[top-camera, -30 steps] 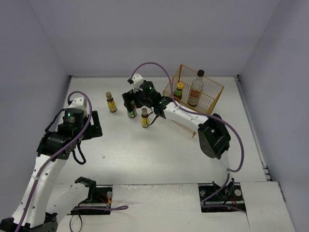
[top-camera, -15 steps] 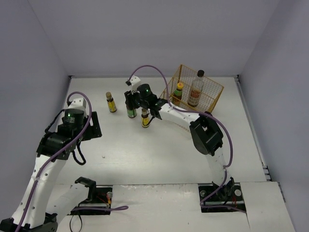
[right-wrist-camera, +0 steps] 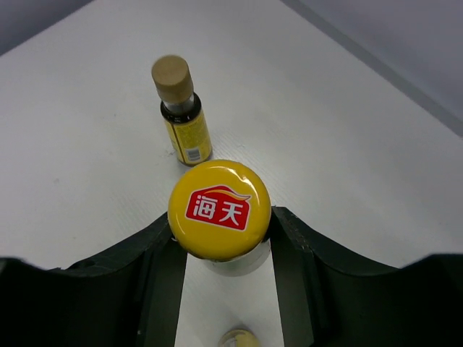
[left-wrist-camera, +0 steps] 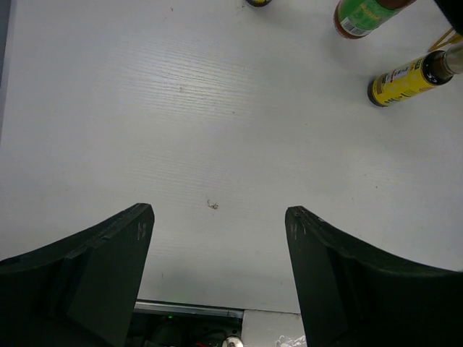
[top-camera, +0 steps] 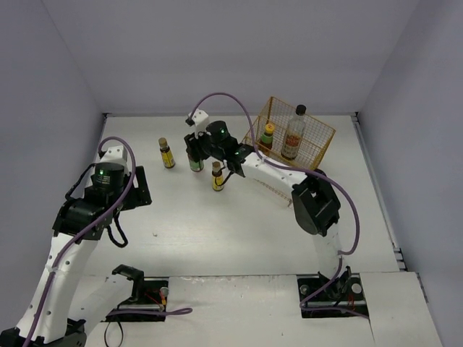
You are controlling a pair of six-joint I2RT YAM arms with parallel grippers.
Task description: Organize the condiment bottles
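My right gripper (right-wrist-camera: 221,225) is shut on the neck of a dark bottle just under its yellow-orange cap (right-wrist-camera: 219,208). From above, that bottle (top-camera: 195,163) stands at mid table under the right gripper (top-camera: 197,152). Two short yellow-labelled bottles stand beside it, one to its left (top-camera: 167,153) (right-wrist-camera: 184,119) and one to its front right (top-camera: 217,177) (left-wrist-camera: 405,76). An orange-capped bottle (top-camera: 268,136) and a tall clear black-capped bottle (top-camera: 293,134) stand in the wire basket (top-camera: 322,148). My left gripper (left-wrist-camera: 219,217) hangs open over bare table, well to the near left of the bottles (top-camera: 137,186).
The orange wire basket sits at the back right near the wall. Purple cables loop over both arms. The right arm's elbow (top-camera: 316,204) juts over the table's right half. Walls close the table on three sides.
The right gripper's jaws have closed on the dark bottle at mid table, and its wrist has shifted slightly toward the back. The left arm has not moved.
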